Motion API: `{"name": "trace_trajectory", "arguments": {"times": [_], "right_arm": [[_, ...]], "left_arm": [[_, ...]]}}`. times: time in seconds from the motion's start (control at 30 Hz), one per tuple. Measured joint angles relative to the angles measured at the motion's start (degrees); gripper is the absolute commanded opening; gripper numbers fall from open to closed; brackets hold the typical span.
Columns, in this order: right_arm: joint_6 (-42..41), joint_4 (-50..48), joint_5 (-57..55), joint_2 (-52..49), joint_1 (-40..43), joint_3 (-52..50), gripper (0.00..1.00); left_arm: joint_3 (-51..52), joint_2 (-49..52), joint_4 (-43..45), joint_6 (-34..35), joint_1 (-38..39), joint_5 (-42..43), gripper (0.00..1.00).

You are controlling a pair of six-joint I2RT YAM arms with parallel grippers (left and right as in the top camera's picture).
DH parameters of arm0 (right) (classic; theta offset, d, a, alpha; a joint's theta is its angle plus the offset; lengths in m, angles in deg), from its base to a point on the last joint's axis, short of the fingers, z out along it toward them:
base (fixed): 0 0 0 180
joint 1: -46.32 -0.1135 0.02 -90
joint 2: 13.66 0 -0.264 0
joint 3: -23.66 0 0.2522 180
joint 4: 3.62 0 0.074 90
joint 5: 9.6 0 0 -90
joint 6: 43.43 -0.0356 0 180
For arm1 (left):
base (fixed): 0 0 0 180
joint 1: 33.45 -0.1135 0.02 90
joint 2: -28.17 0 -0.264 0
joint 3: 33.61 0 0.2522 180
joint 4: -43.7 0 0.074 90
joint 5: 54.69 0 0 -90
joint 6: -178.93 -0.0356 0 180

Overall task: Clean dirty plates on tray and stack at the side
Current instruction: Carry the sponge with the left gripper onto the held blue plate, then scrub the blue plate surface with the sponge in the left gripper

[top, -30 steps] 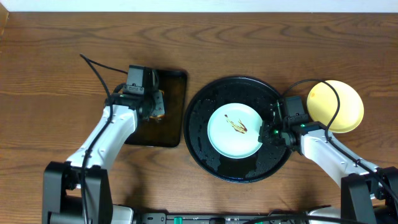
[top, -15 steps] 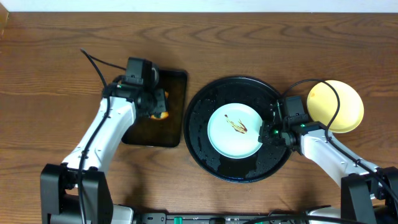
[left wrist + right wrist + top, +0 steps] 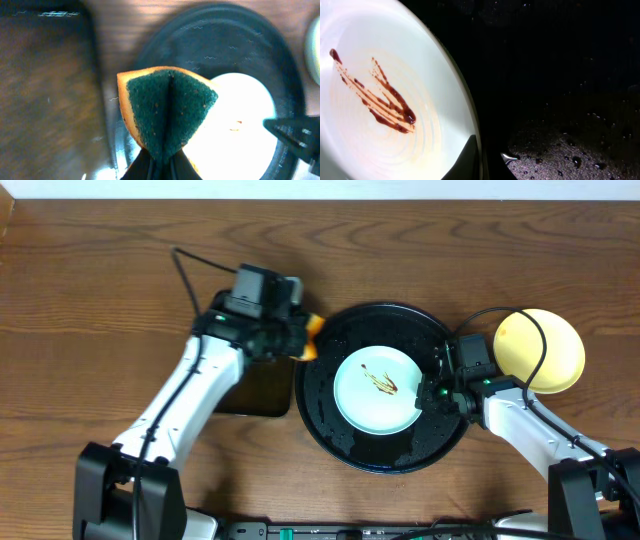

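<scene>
Brown wood-grain table (image 3: 80,280) with a white strip (image 3: 320,188) along its far edge

No text, label, brand, number or sign can be read in any of the three views.
</scene>
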State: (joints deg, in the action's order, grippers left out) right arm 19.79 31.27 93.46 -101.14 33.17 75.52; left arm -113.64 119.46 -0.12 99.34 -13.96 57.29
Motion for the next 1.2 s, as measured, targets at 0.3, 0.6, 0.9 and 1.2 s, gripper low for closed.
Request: {"name": "trace_trajectory", "arguments": {"times": [0.3,0.6,0.9,1.2], "right_arm": [[0.0,0.0,0.0,0.0,0.0,0.0,0.01],[0.0,0.0,0.0,0.0,0.0,0.0,0.01],[0.0,0.0,0.0,0.0,0.0,0.0,0.01],[0.0,0.0,0.0,0.0,0.0,0.0,0.01]], "left_arm": [[-0.1,8.8,7.2,3.2,10.9,0.7,0.08],[-0.1,15.5,15.7,8.9,20.4,3.6,0.07],[-0.1,19.8,18.8,15.1,23.1,4.4,0.08],[-0.8,22.4,18.5,16.0,23.2,4.6,0.07]]}}
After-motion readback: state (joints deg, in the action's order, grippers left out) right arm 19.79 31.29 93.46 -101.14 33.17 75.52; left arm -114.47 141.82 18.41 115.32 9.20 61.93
